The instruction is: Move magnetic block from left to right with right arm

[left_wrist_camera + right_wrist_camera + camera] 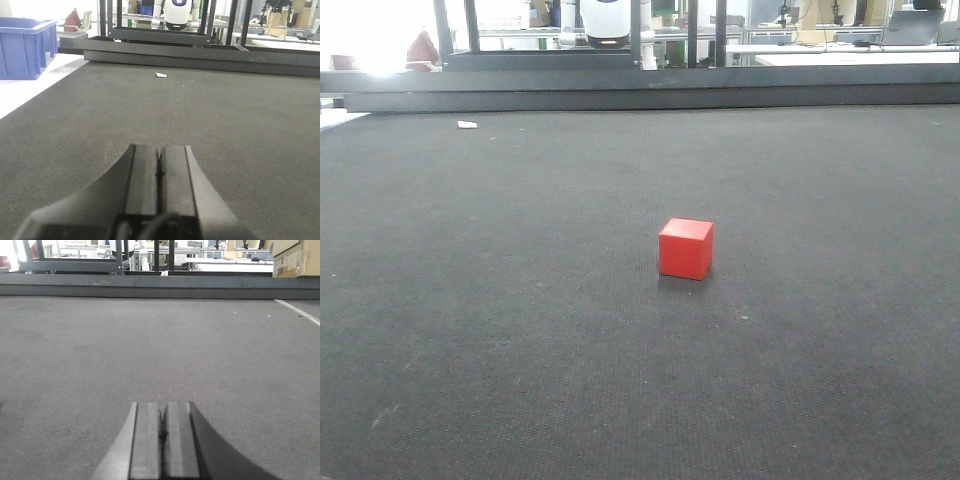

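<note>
**Front view.** The magnetic block sits flat on the desk, touching nothing. Neither claw appears here, so the block's offset from either claw cannot be read from this view. A white scrap lies well beyond the block, near the desk's far edge.

**Left wrist view.** The left claw hangs low over the desk with its fingers pressed together and nothing between them. The block does not show ahead of it. This arm is probably parked, since the task assigns the move to the other arm.

**Right wrist view.** The right claw is also closed and empty, aimed level along the desk. The block is absent ahead of it and presumably lies to its left, out of frame. The grasp is not yet begun; the fingers must part first.
</note>
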`<state>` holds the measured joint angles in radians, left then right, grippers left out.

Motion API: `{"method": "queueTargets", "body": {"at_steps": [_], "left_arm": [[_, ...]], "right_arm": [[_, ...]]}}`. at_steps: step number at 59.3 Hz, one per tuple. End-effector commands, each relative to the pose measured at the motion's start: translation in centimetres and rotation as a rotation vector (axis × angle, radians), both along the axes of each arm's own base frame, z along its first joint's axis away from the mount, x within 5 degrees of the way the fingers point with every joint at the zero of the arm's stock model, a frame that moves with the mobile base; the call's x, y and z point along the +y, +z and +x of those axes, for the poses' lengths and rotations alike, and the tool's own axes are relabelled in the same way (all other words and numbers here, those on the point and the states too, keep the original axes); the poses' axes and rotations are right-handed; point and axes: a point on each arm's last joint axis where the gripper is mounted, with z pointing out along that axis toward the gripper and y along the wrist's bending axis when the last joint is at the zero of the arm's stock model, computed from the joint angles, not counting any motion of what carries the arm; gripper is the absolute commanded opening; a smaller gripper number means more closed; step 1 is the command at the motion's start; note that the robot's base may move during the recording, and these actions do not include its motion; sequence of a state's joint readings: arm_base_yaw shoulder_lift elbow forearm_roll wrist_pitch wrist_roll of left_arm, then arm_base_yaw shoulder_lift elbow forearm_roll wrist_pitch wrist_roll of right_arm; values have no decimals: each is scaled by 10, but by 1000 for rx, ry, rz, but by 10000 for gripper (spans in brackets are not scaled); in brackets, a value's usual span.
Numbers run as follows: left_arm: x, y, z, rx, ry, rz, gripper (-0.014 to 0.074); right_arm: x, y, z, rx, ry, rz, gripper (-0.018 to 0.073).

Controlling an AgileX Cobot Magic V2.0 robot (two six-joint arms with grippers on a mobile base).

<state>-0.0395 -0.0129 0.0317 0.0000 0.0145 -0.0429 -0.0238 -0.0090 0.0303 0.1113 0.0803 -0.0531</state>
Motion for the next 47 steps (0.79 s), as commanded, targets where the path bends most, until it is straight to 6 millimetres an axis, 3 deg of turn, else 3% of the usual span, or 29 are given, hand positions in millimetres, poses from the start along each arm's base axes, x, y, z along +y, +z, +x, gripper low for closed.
{"method": "queueTargets", "body": {"at_steps": [1,47], "left_arm": [[0,6,-1,-94,-3,-8,-116],[0,6,-1,-94,-3,-8,-116]], "right_arm": [[-1,11,-2,-117,-13,-11,55],[-1,12,-2,-131,-14,-11,55]]}}
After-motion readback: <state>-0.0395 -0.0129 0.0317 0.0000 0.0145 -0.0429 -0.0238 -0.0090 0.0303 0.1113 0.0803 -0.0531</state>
